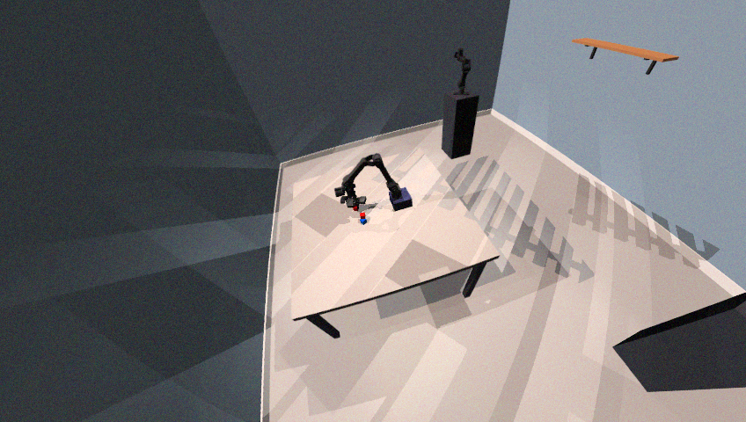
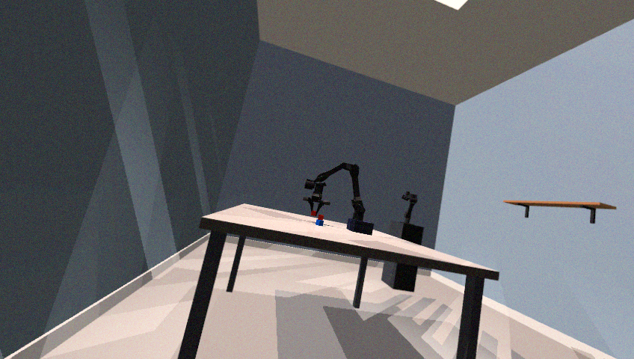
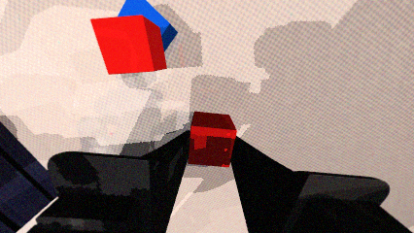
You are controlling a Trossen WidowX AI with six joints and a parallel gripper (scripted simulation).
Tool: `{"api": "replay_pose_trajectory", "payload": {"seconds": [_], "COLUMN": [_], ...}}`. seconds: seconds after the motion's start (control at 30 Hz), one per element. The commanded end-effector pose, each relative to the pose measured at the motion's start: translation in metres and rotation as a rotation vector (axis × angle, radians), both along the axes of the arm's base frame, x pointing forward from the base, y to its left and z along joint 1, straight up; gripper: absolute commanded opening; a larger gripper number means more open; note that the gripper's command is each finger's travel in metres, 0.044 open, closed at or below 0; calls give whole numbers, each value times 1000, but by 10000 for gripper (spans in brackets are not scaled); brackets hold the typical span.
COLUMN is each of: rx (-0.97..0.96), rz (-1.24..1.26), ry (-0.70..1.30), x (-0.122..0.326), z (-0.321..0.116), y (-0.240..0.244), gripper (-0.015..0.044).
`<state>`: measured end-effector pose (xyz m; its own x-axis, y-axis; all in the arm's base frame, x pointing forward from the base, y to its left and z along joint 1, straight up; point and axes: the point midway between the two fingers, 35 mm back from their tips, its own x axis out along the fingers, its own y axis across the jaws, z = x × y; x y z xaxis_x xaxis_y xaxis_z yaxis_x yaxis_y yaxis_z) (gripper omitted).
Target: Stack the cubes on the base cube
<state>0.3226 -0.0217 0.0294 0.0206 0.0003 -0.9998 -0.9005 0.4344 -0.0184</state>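
From my station I have the gripper [image 1: 355, 207] [image 2: 314, 212] [image 3: 210, 137] pointing down, its two fingers pinching a red cube from opposite sides. That held red cube [image 1: 355, 208] [image 2: 313, 213] [image 3: 212, 148] is at the fingertips, raised off the table. It has no long axis, all its sides looking alike; in my wrist view its edges run nearly in line with that frame, with only a slight skew, and it looks about level, though I can't judge a small tilt.

Just beside it, apart from it, another red cube [image 1: 362, 214] [image 2: 321, 217] [image 3: 125, 46] sits on the blue base cube [image 1: 362, 221] [image 2: 319, 222] [image 3: 138, 9]. This one has no long axis either. From the wrist I see the blue cube turned relative to the red one on it, a blue corner pointing to the right of the frame. The red cube covers much of the blue, so I can't tell exactly which corner it caps.

Farther out, the arm rises from a dark blue block [image 1: 404, 204] [image 2: 364, 228] [image 3: 17, 186] on the pale table [image 1: 387, 248] [image 2: 288, 232]. Beyond the table, I see a second arm on a black pedestal [image 1: 459, 127] [image 2: 412, 233], and an orange shelf [image 1: 625, 49] [image 2: 558, 204] on the light blue wall.
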Motion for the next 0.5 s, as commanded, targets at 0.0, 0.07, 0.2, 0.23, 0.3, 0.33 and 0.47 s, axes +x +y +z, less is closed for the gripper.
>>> {"api": "replay_pose_trajectory", "payload": {"seconds": [0.0,0.07,0.2,0.23,0.3,0.33,0.47], "rx": [-2,-2,-2,-2,-2,-2,-2], "rz": [4,4,4,4,4,4,4], "ry": [-14,-14,-14,-14,-14,-14,-14], "x": [1,1,-1,-1,-2,-3,-5], "z": [19,25,38,42,48,51,59], "y": [0,0,0,0,0,0,0], "gripper": [105,105,105,105,105,105,105]}}
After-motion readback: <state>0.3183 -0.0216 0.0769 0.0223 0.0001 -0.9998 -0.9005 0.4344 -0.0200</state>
